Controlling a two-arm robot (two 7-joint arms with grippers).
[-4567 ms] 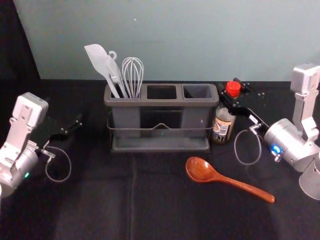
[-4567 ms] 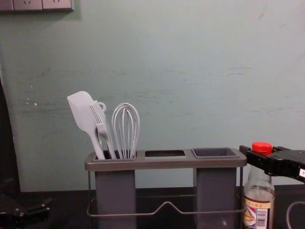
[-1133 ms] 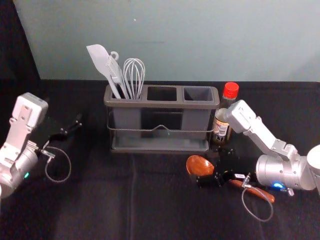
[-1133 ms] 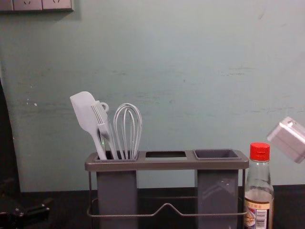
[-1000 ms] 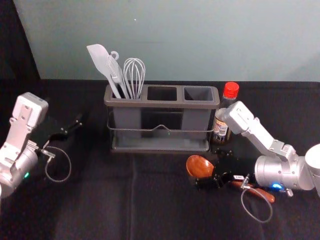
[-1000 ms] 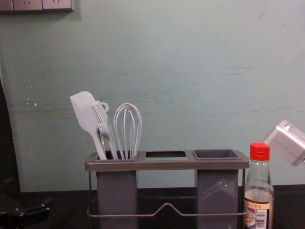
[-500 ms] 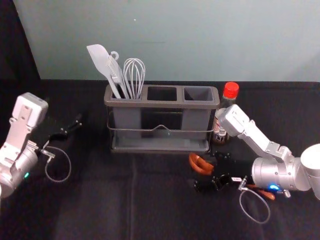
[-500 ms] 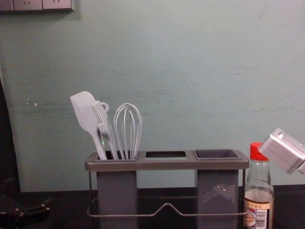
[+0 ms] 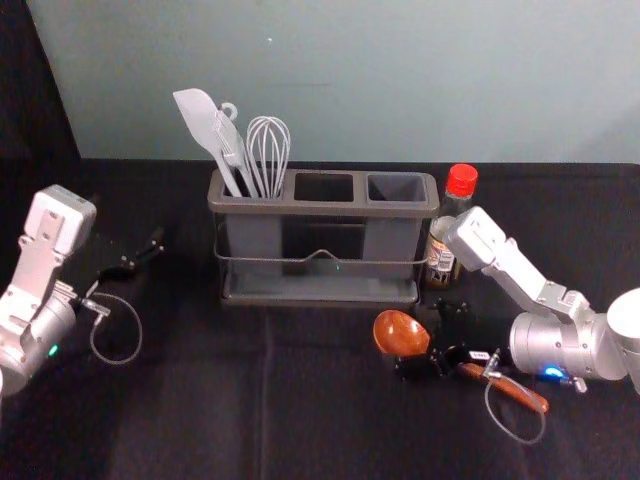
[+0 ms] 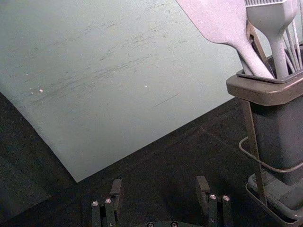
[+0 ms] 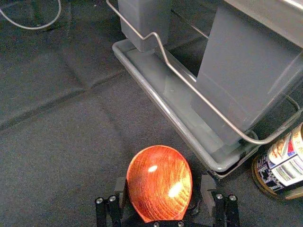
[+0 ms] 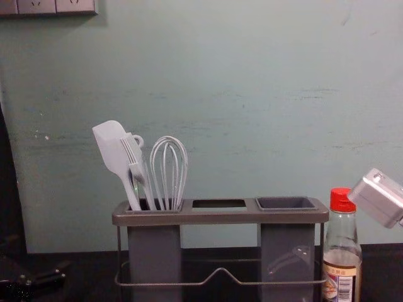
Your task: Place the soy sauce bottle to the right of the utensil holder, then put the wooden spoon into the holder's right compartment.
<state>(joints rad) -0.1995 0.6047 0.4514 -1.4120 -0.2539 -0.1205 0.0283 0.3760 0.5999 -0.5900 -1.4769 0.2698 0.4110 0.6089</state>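
The right wrist view looks down on the wooden spoon [image 11: 159, 182], its bowl lying between the spread fingers of the right gripper [image 9: 430, 338]; the head view adds the handle, running beneath that gripper toward the robot's right. The chest view brings in a socket panel [image 12: 58, 5] high on the wall [image 12: 239, 94] and shows the soy sauce bottle [image 12: 341, 251] upright just beside the utensil holder [image 12: 220, 217], on its right. The holder's left compartment carries a spatula [image 12: 111, 148], a brush [image 12: 135, 160] and a whisk [image 12: 168, 170], all heads up. The spoon is on the black cloth [image 9: 190, 400], in front of the holder's right end. The right arm reaches in from the right, its gripper low over the spoon. At the left edge, the left gripper [image 9: 126, 220] is parked with its fingers apart.
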